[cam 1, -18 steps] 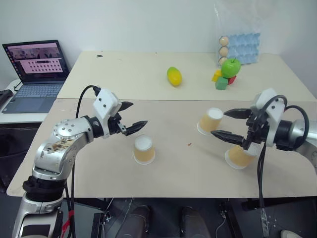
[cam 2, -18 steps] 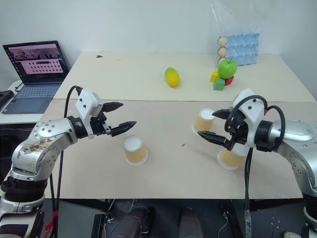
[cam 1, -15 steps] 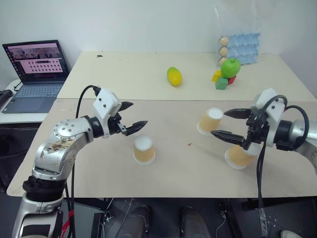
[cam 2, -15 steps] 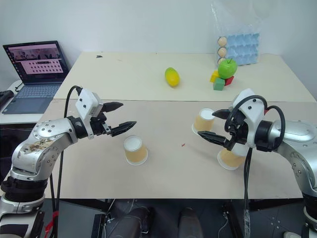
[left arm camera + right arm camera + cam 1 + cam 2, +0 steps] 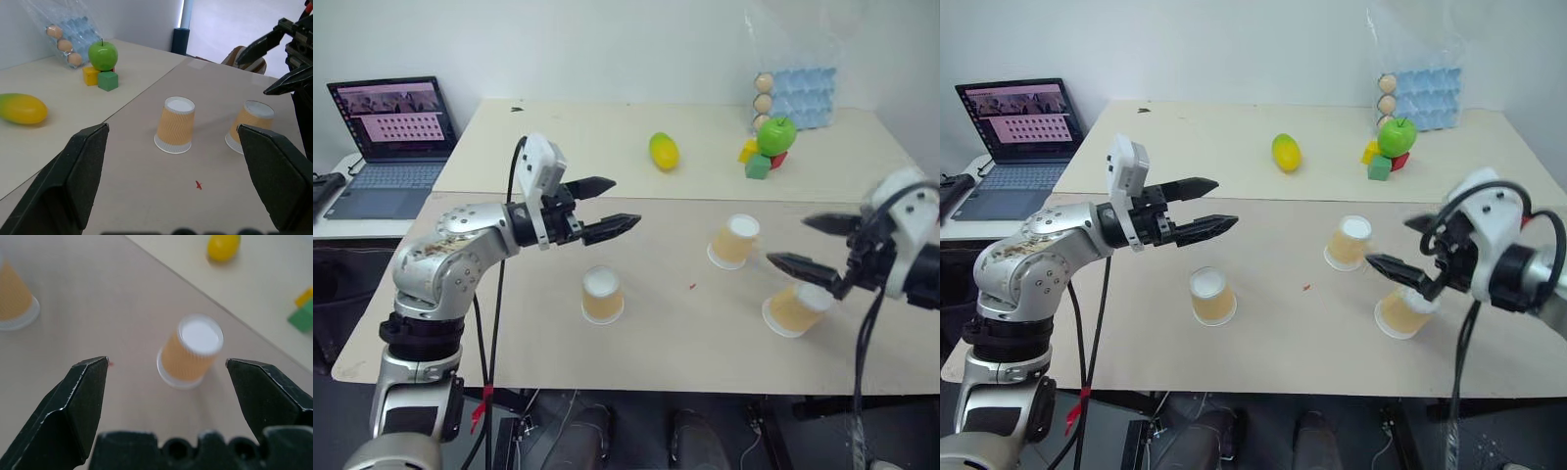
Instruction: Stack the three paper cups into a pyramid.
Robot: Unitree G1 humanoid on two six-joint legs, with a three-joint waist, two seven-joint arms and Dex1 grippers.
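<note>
Nothing is stacked yet — all three cups are sitting upside down and apart on the table. The left gripper is hovering wide open and empty, with one cup below and short of its fingertips. The right gripper is gaping empty too — the second cup ahead of it, the third cup just beneath, so the whole pyramid is still waiting.

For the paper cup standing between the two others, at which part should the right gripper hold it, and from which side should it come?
Probably the tan side wall of the middle cup, pinched across it. It stands upside down, wide rim on the table, flat white bottom up, so the narrow upper part fits between the fingers. The right gripper is open beside it, already facing it, so coming from the robot's right looks best.
</note>
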